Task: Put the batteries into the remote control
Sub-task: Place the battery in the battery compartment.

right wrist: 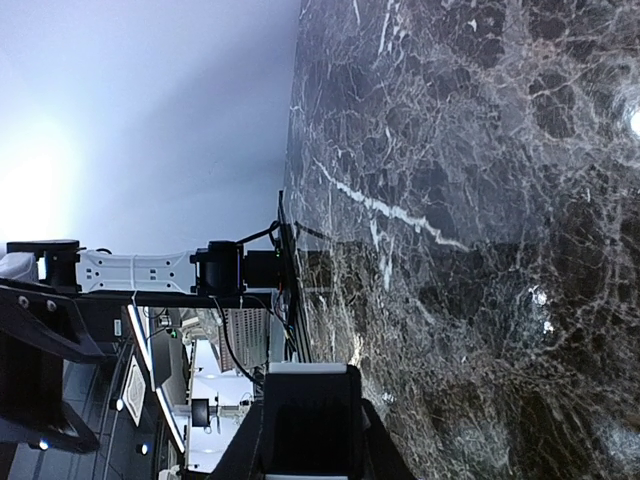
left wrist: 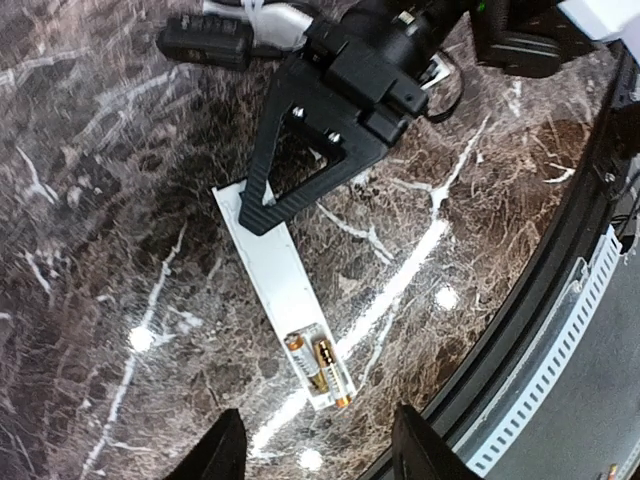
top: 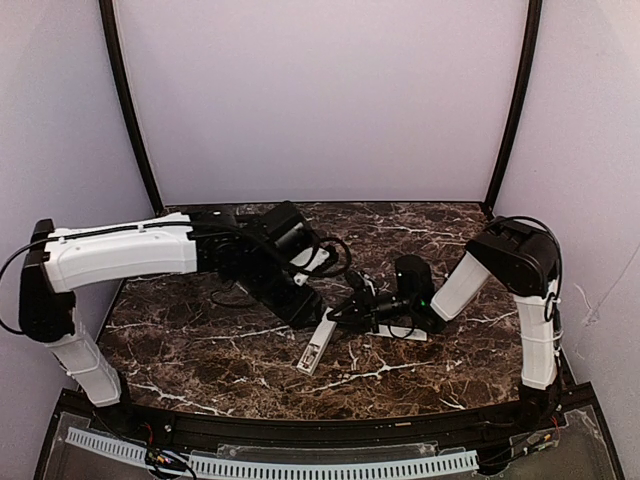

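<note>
Overhead, we see the remote control (top: 317,346) as a pale bar lying on the dark marble table (top: 200,370), between the two arms and angled towards the near edge. From there its open end is only a dark patch, too small for us to make out. That view alone also shows a flat white strip (top: 405,334) on the table beneath the right arm's wrist, just right of the remote.

From the left wrist we get the detail. Two batteries (left wrist: 318,366), dark with gold ends, lie side by side in the compartment at the remote's near end. The left gripper (left wrist: 320,450) hovers above that end with its fingers spread and nothing between them. At the remote's far end we see one triangular black finger of the right gripper (left wrist: 265,210) laid across the white body.

From the right wrist we see neither the batteries nor the length of the remote. That view runs sideways along the marble. At its bottom edge the right gripper's fingers are clamped on a pale-topped block, which we take to be the remote's far end.
</note>
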Robot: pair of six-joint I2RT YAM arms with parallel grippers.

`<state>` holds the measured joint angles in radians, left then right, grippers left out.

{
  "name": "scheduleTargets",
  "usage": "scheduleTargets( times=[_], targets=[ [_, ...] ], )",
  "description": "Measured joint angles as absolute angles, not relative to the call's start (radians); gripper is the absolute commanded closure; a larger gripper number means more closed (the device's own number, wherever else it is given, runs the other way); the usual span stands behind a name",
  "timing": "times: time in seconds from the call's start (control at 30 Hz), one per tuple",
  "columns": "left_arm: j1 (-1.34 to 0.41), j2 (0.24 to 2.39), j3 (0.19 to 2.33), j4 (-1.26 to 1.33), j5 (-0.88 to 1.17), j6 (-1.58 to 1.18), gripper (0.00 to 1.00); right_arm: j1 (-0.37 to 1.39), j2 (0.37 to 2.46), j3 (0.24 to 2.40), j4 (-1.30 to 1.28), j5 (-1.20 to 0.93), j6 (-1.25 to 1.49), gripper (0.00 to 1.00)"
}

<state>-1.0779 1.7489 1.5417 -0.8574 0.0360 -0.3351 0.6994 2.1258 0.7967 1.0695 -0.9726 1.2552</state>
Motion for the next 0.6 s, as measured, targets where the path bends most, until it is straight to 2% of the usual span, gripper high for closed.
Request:
scheduleTargets(
  times=[0.07, 0.2, 0.4, 0.6],
  targets=[
    [-1.078, 1.619, 1.424, -0.753, 0.018, -0.268, 0.42, 0.699, 2.124, 0.805, 1.037, -0.985, 1.226, 1.00],
    [-1.077, 1.410, 1.195, -0.558, 0.015, -0.124, 0.41, 0.698, 2.116, 0.841, 0.930, -1.018, 1.135, 1.00],
    [-1.078, 1.389, 1.094, -0.453, 0.078, 0.092, 0.49, 0.696, 2.099, 0.899, 0.768, -1.045, 1.000, 1.00],
    [-1.139, 1.412, 1.035, -0.411, 0.090, 0.300, 0.63, 0.693, 2.099, 0.912, 0.678, -1.056, 0.935, 1.00]
  ],
)
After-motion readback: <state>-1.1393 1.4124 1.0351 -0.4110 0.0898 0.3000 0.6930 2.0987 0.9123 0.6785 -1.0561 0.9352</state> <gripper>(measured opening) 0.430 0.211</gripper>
